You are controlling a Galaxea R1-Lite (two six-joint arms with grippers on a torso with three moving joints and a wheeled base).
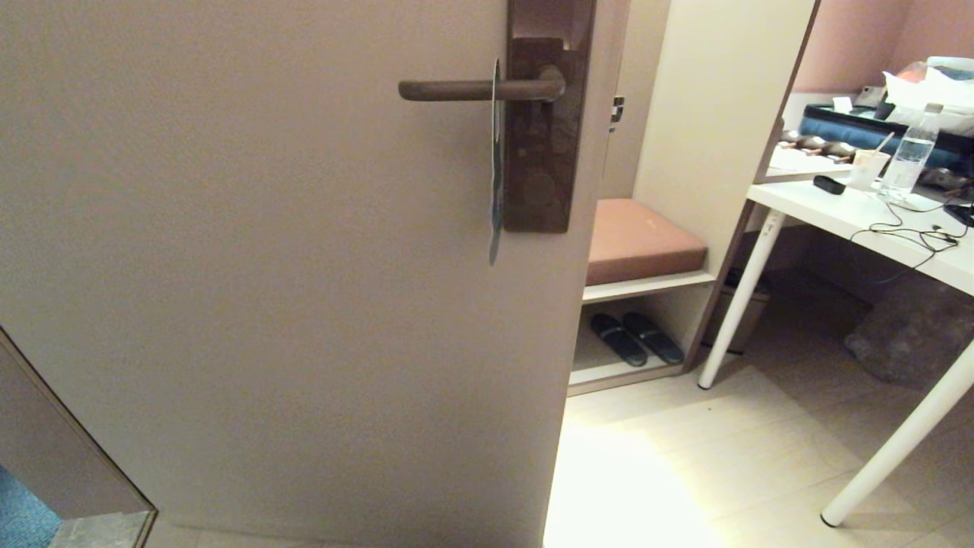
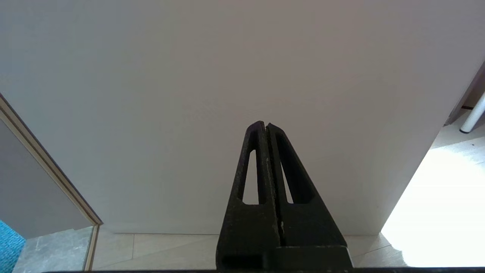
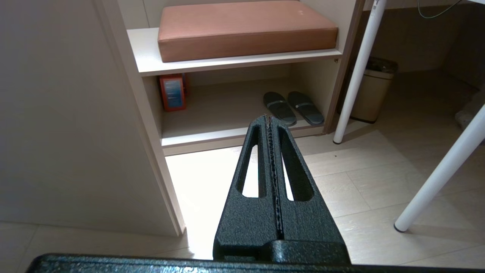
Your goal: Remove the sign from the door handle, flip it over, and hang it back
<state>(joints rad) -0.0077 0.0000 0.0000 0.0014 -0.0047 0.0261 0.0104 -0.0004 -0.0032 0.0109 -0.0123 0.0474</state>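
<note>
The sign hangs edge-on from the door handle. The left tool and right tool sit low, fingers pressed together, holding nothing.

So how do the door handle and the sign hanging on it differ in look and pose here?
The door handle is a slim brown-bronze lever lying horizontal; the sign is a thin flat card hanging vertical, seen edge-on. The handle is fixed at its right end to a dark plate; the sign hangs loosely from the lever and reaches below that plate. Neither is touched: both grippers are out of the head view.
</note>
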